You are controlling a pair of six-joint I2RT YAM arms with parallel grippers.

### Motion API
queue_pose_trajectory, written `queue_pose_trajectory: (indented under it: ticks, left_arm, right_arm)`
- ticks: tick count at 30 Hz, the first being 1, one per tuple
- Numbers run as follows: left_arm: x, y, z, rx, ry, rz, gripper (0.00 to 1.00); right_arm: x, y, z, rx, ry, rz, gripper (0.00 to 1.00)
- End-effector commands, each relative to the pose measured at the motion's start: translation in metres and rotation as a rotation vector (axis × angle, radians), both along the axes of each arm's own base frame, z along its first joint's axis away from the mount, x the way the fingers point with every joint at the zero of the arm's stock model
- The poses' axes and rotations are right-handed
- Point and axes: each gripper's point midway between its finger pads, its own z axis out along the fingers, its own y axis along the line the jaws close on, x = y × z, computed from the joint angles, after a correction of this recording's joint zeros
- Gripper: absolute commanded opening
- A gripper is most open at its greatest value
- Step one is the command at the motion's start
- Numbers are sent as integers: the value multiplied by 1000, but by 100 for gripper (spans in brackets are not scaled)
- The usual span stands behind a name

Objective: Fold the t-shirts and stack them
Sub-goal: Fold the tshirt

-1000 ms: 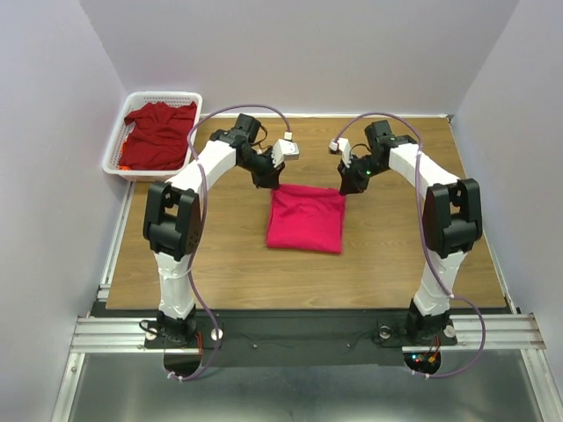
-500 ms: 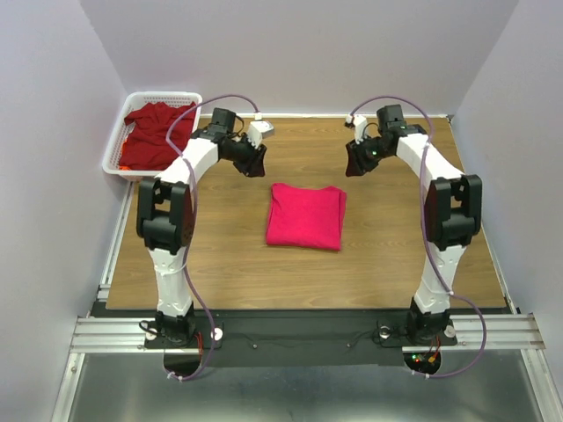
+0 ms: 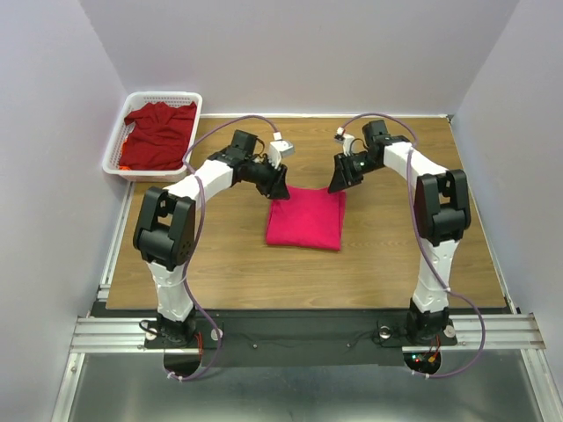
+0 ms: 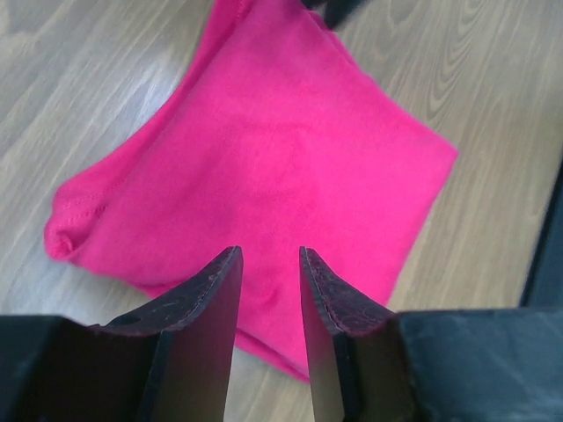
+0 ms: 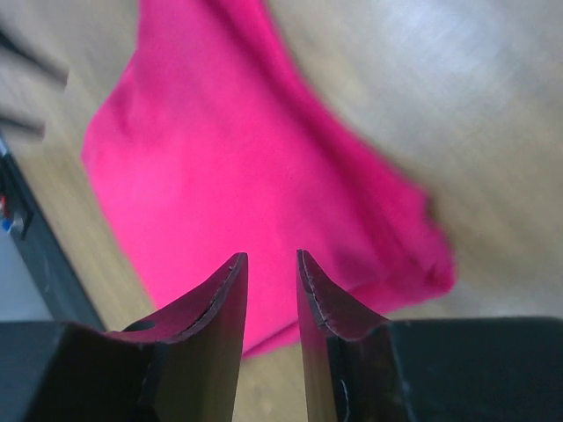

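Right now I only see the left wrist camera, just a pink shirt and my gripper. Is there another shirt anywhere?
Observer: Yes, a dark red shirt lies crumpled in a white basket at the far left, by the table's corner.
Operator: What is the other arm doing?
Observer: The right gripper hangs by the far right corner of the pink shirt, open, with nothing between its jaws.
Operator: Does my shirt look tidy from above?
Observer: From above it is a neat folded rectangle near the middle of the table.
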Motion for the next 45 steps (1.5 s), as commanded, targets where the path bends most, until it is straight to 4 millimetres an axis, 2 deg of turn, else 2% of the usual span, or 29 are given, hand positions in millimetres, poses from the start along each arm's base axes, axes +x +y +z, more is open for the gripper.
queue_pose_trajectory:
  ticks: [1,5,7,8,11,12,15,17,18,19,21,24,25,26,28,29,30,32,33,34,35,36,38,40,45]
  left_arm:
    - [-6,-19,-4,71,-157,-132,43]
    - [-34,-13,-46,181,-77,-180,41]
    - [-46,-11,-58,209,-42,-189,41]
    - [-55,-6,-65,222,-17,-196,41]
    - [-82,-3,-76,255,23,-234,40]
    - [-89,-2,-78,261,33,-242,40]
    - [-121,0,-80,267,77,-292,38]
    - [-142,0,-73,257,92,-330,37]
    - [-159,-2,-72,254,96,-383,37]
    - [-166,-2,-68,250,92,-402,37]
    - [-176,-4,-49,212,64,-437,38]
    - [-163,-10,-19,192,-35,-466,46]
    - [-153,-11,-12,201,-86,-473,48]
    - [-138,-19,2,195,-140,-465,53]
    - [-113,-25,4,221,-187,-438,57]
    - [-102,-28,5,230,-202,-429,58]
    - [-84,-34,18,228,-252,-413,58]
    - [-62,-37,9,248,-257,-388,59]
    - [-51,-40,14,247,-284,-373,59]
    - [-42,-39,10,269,-299,-357,59]
    - [-30,-41,5,278,-317,-339,59]
    - [-25,-42,2,288,-330,-335,59]
    - [-9,-42,-8,318,-356,-301,60]
    - [-4,-42,-19,341,-358,-306,61]
    - [2,-45,-32,347,-362,-334,63]
  right_arm:
    - [37,10,11,47,-72,-12,34]
    - [29,9,-17,16,-24,-3,33]
    - [21,12,-29,-1,-2,14,32]
    - [9,13,-41,-17,23,29,32]
    - [-7,12,-51,-39,35,58,32]
    - [-21,12,-59,-47,63,71,32]
    - [-42,11,-55,-42,73,92,32]
    - [-52,11,-49,-32,73,106,32]
    - [-60,13,-37,-13,54,118,32]
    - [-64,14,-31,-3,52,123,32]
    - [-67,17,-7,32,15,130,32]
    - [-55,21,21,69,-35,128,32]
    - [-49,23,26,77,-52,129,33]
    - [-37,27,34,89,-71,126,33]
    - [-18,34,29,98,-64,120,33]
    - [-17,33,15,88,-30,113,33]
    - [-5,36,19,91,-52,112,32]
    - [7,38,13,86,-56,108,32]
    - [18,42,7,87,-52,105,31]
    - [23,44,2,91,-44,103,30]
    - [26,45,-1,95,-34,98,29]
    - [29,46,-13,95,-9,95,29]
    - [34,50,-15,110,-6,100,27]
    - [33,52,-26,121,24,105,28]
    - [24,59,-40,152,90,119,28]
